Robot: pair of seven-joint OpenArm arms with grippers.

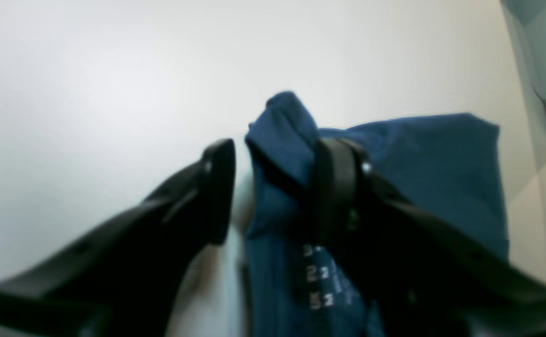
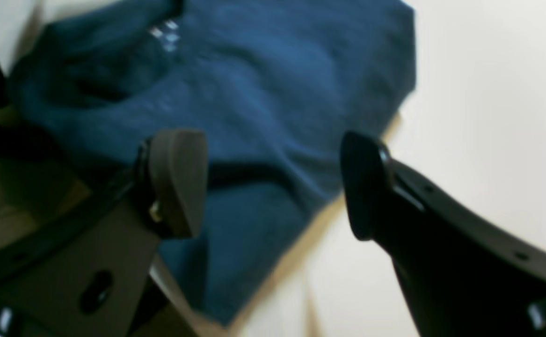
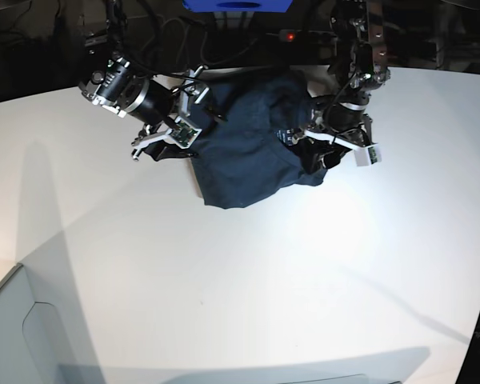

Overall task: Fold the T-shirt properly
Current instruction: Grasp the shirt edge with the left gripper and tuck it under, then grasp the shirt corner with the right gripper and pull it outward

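Resting on white table (image 3: 224,304) far side: T-shirt (image 3: 248,160), bunched | handling: soft, limp, light; likely best pinched at hem or shoulder seams | left tool (image 1: 273,187) spread, fabric fold between | right tool (image 2: 273,187) spread, empty

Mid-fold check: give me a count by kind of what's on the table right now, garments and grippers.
T-shirt, navy blue: 1
Grippers: 2, left gripper and right gripper
Total: 3
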